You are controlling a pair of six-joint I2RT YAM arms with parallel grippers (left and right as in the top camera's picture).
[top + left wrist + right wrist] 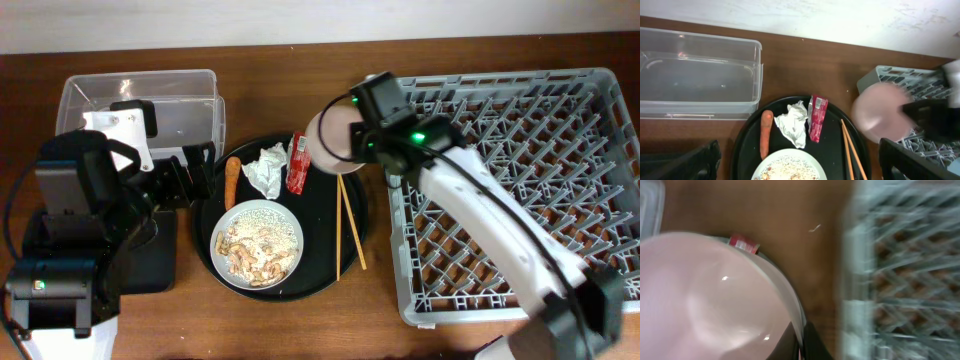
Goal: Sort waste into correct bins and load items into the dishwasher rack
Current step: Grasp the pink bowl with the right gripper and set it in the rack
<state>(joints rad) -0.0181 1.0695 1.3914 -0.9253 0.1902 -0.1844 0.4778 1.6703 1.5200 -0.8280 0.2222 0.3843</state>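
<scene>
My right gripper is shut on the rim of the round pale plate and holds it tilted above the gap between the round black tray and the grey rack. The white bowl holds rice-like leftovers. The orange carrot, the white napkin and the red wrapper lie on the round tray. My left gripper is open and empty above the front edge of the clear tub. The blue cup is out of view.
Wooden chopsticks lie on the round black tray. The clear tub stands at the back left, empty. The shallow black tray lies at the front left, partly under my left arm.
</scene>
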